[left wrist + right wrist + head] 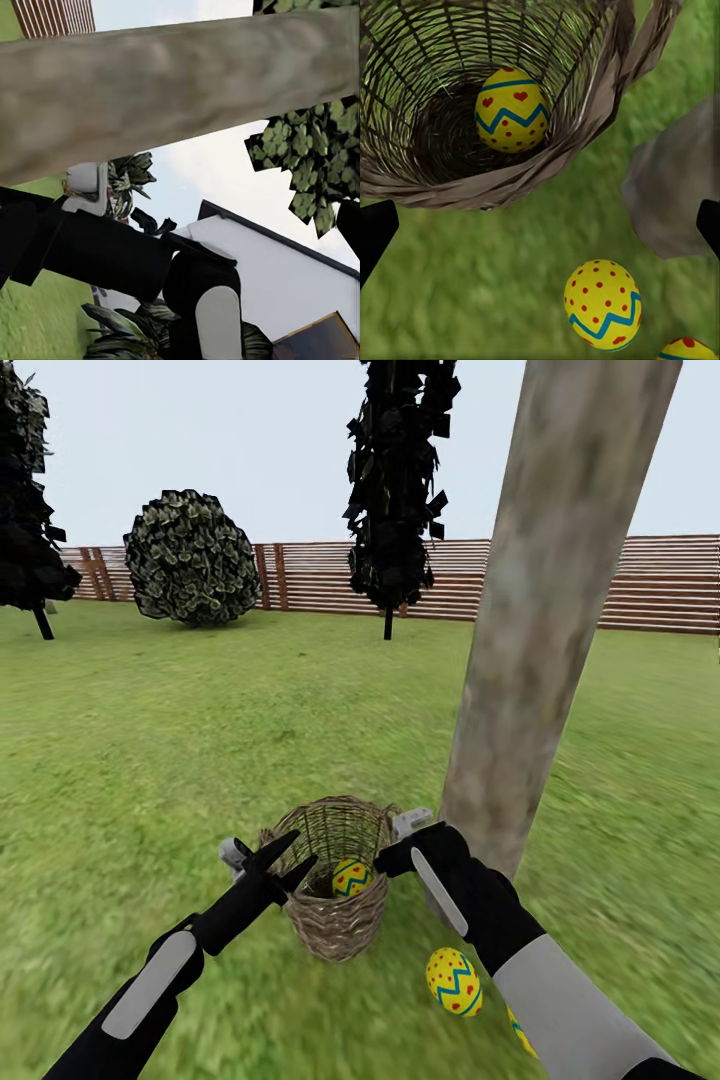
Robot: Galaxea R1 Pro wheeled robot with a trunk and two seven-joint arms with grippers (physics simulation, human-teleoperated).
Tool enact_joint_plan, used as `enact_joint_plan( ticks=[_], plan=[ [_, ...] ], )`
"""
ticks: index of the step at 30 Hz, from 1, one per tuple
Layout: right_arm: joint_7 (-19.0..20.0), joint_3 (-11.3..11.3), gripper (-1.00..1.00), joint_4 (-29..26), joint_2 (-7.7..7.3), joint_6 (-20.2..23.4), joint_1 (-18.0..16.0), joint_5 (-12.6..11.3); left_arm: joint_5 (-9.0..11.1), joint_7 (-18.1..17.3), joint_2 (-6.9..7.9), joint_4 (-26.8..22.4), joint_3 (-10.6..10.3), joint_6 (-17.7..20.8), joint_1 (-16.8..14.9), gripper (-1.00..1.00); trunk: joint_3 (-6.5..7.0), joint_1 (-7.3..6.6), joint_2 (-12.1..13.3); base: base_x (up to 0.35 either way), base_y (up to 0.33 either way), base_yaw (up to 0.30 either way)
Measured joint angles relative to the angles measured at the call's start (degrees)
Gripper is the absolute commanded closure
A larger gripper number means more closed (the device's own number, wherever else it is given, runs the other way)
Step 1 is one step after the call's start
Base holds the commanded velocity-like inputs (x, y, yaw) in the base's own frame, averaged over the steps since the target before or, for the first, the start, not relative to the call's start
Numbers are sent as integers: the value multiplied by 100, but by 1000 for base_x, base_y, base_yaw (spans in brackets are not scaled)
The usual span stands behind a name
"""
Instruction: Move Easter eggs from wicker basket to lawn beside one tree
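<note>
The wicker basket (335, 900) stands on the lawn (150, 760) just left of the tree (540, 620), whose thick pale trunk rises beside it. One Easter egg (352, 878) lies inside the basket (472, 180), seen as the egg (512, 109) on its woven bottom. A second egg (453, 981) (602, 304) rests on the grass near the trunk's foot. A third egg (519, 1032) (684, 349) peeks out beside it, mostly hidden by my right forearm. My left gripper (300, 852) is open at the basket's left rim. My right gripper (392, 858) hangs open over the right rim, nothing between its fingers.
A round leafy bush (190, 558) and a thin dark tree (395, 490) stand far back before the slatted wooden fence (650, 585). Another dark tree (25, 500) is at the far left. A white house (300, 277) appears in the left wrist view. Open grass spreads left and ahead.
</note>
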Motion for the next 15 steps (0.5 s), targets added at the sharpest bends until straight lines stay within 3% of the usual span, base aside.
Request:
enact_joint_plan(
  ticks=[12,15],
  plan=[
    [0,0,-100,29,75,-4,0,-11,-1,-25,11,0,9,24,0,-100,266,-31,16,0,0,0],
    [-3,0,-100,56,81,-2,0,-7,0,-34,22,0,9,15,0,-100,267,-31,17,0,0,0]
  ],
)
